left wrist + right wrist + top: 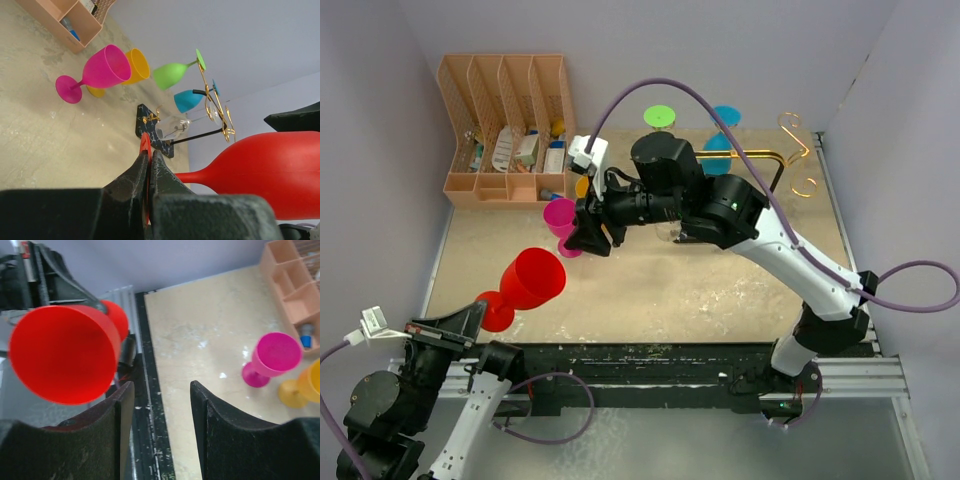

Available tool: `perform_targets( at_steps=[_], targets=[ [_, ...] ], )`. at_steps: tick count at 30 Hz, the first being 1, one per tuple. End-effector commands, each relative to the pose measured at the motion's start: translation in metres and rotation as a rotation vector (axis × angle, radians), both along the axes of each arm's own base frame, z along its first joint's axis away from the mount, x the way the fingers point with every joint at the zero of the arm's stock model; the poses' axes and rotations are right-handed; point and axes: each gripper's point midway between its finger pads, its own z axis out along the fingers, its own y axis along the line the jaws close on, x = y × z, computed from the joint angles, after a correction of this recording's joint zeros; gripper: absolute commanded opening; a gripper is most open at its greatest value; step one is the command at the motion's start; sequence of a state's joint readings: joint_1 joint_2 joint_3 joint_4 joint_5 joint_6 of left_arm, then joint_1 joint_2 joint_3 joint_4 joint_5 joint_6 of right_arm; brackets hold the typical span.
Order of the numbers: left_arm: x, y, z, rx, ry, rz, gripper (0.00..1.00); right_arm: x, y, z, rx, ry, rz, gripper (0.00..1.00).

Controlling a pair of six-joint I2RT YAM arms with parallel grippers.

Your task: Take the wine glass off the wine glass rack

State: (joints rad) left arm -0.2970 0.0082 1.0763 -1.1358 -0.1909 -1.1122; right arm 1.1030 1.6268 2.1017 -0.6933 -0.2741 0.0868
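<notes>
- Left gripper (480, 316) is clamped on the foot of the red glass (532, 278), near left, well apart from the rack (790, 152).
- Right gripper (590, 238) gapes, empty.
- Removal looks done; only setting the glass down may be left.
- A green glass (659, 116) and a blue glass (717, 150) hang there.

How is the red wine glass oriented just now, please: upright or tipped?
Tipped: the red wine glass leans at a slant, its foot pinched in the shut left gripper.

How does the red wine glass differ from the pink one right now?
The red wine glass is gripped by its foot in the left gripper, jaws shut; the pink wine glass is held by nothing. The red wine glass is tilted; the pink wine glass stands upright on the table. Both are opaque stemmed glasses.
</notes>
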Motion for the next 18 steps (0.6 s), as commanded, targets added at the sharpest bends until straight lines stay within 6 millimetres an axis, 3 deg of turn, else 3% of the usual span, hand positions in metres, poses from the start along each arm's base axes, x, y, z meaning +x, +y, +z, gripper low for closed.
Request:
perform_targets(
  at_steps=[1, 10, 18],
  targets=[
    [-0.004, 0.004, 0.012, 0.019, -0.051, 0.009, 0.0, -0.046, -0.005, 0.047, 0.13, 0.054, 0.226, 0.52],
    [-0.001, 0.002, 0.012, 0.021, -0.054, 0.002, 0.0, -0.049, 0.002, 0.04, 0.125, 0.083, 0.253, 0.52],
    [0.0, 0.001, 0.016, 0.018, -0.07, -0.004, 0.0, -0.036, 0.017, 0.025, 0.089, 0.096, 0.224, 0.51]
  ],
)
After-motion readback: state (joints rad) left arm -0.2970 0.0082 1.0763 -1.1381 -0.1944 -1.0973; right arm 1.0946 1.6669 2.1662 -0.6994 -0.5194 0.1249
